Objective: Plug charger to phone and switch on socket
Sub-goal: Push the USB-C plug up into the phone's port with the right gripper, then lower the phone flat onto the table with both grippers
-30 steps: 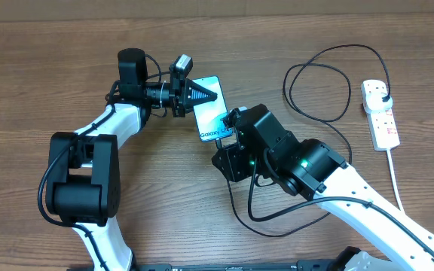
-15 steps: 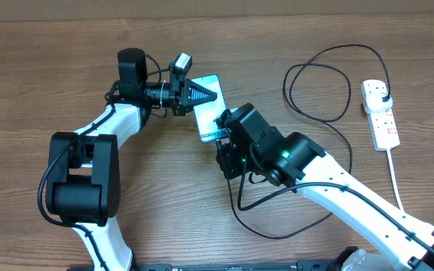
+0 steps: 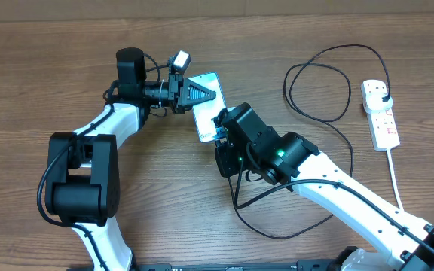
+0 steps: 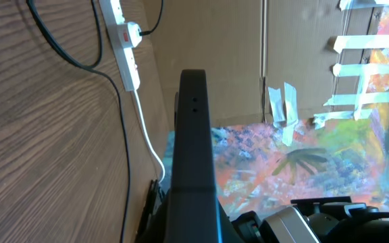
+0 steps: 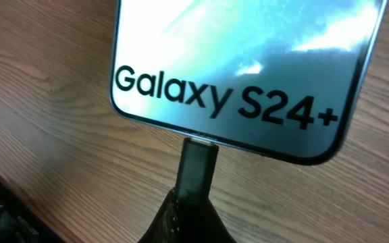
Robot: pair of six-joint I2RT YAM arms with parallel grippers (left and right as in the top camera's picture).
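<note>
Right gripper (image 3: 219, 135) holds charger (image 5: 198, 162) tip against phone (image 5: 248, 61) bottom edge.

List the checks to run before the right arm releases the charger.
1. Tip of charger meets phone at its bottom edge: ok.
2. Tip fully seated: cannot tell.
3. The right gripper holds the tip: ok.
4. The left gripper is over the phone's far end: ok; whether it presses down, cannot tell.
5. The plug sits in the socket: ok.
6. Switch on: cannot tell.
</note>
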